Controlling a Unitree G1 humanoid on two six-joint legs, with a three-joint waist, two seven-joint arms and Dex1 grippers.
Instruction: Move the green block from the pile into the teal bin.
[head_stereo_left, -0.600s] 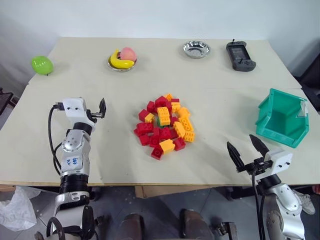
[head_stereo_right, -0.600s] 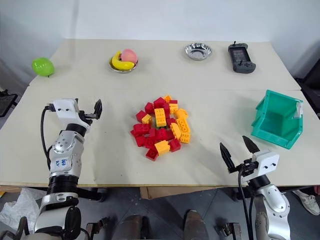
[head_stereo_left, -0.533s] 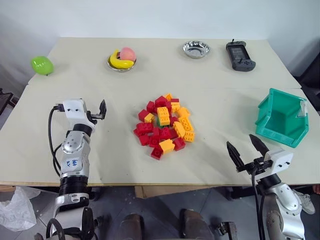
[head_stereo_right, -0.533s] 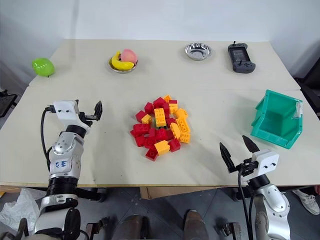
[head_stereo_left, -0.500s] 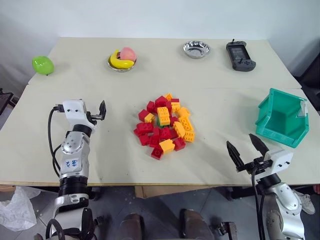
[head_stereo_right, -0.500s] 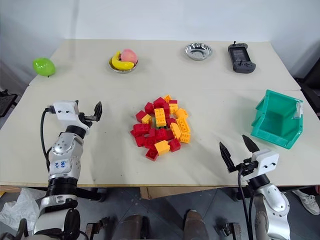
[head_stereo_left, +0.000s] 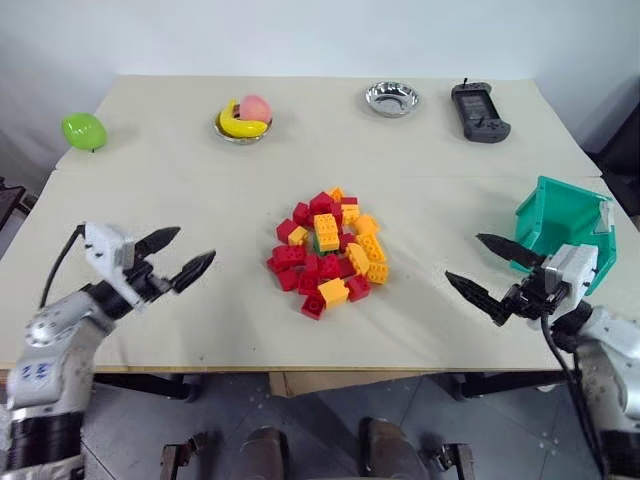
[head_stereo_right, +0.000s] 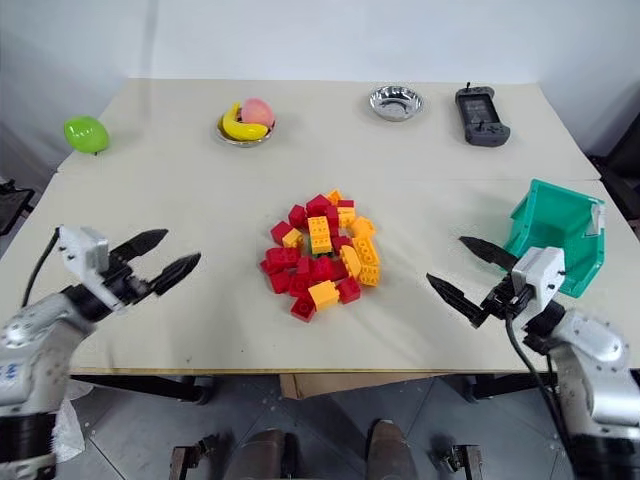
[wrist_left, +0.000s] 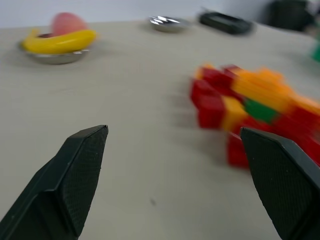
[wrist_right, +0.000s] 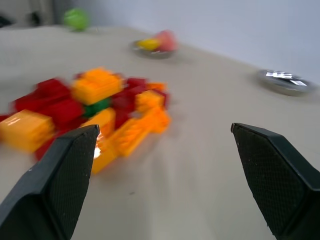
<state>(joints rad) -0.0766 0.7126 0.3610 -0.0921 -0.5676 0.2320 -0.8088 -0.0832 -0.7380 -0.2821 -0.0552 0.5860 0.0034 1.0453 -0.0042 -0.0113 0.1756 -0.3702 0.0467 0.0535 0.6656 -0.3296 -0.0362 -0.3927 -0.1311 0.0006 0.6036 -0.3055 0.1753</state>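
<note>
On the beige table, my left gripper and right gripper hover spread wide, holding nothing. Between them sits the pile, the green block buried inside (barely peeking out); the teal bin waits just behind my right gripper.

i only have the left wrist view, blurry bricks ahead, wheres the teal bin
Observer: the teal bin stands near the table's right edge, right of the pile.
Operator: anything in it
Observer: it looks empty; the green block sits in the pile among red and yellow bricks.
Operator: right arm busy
Observer: no, the right gripper is open and holds nothing, between pile and bin.
</note>
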